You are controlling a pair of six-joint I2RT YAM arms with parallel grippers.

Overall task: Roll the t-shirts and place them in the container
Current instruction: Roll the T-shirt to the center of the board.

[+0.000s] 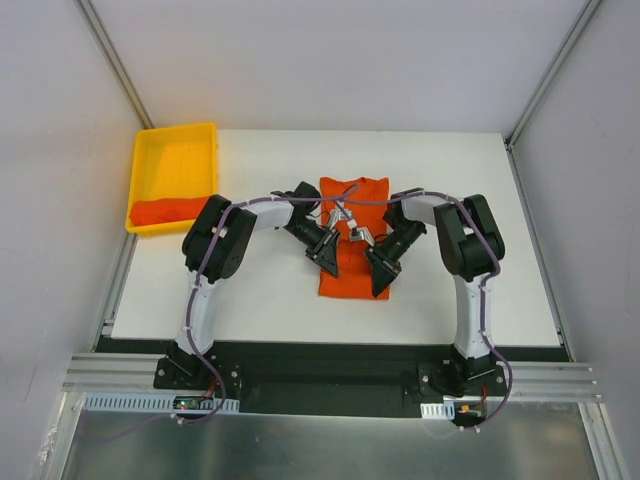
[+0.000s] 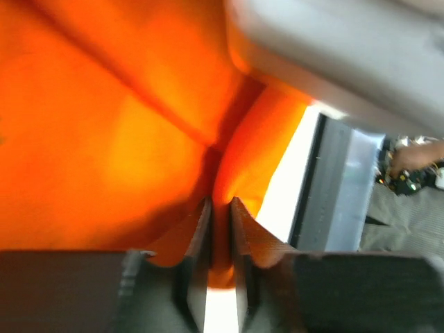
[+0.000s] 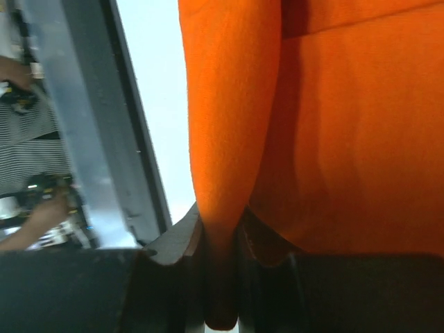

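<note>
**Right claw clenched, left claw opening, on the near end of the t-shirt (image 1: 352,205).**
The strip lies mid-table (image 1: 450,200), long axis running away from the bases. Left gripper (image 2: 220,205) is letting go of a cloth fold and right gripper (image 3: 220,218) pinches one, side by side, so the roll should go away from the bases.

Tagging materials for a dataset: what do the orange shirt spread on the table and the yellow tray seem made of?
Orange t-shirt: soft matte cloth, apparently; it bunches into rounded folds. Yellow tray: probably rigid plastic, smooth, uniformly coloured, with a crisp raised rim.
</note>
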